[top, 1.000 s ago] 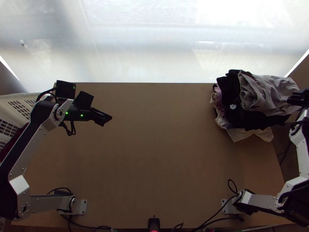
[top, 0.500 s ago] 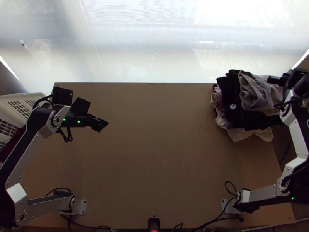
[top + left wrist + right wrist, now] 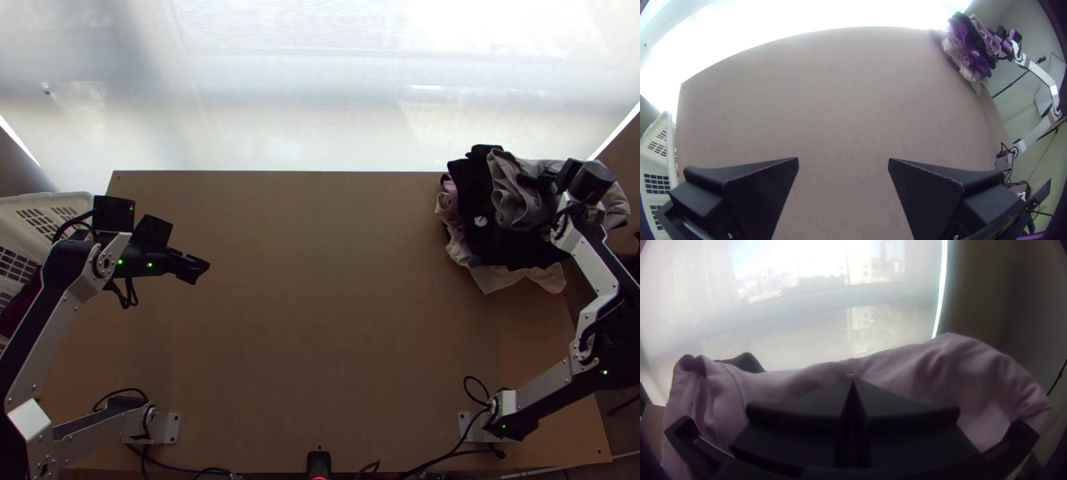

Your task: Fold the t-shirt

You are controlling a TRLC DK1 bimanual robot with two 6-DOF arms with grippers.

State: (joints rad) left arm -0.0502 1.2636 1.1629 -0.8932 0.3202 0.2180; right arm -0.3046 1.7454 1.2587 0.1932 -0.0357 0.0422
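Clothes pile at the far right of the bench [image 3: 320,312], bunched: grey garment [image 3: 510,204] on top, black garment [image 3: 477,232] partly under it, cream cloth [image 3: 516,280] at the near edge. Which piece is the t-shirt, I cannot tell. My right hand [image 3: 526,182] is over the grey garment; right wrist view puts its fingertips together, cloth around them. Cannot tell if any is pinched. My left hand [image 3: 200,270] is above the bench's left part, fingers wide apart, nothing between. White basket [image 3: 36,210] beside the bench's left edge.
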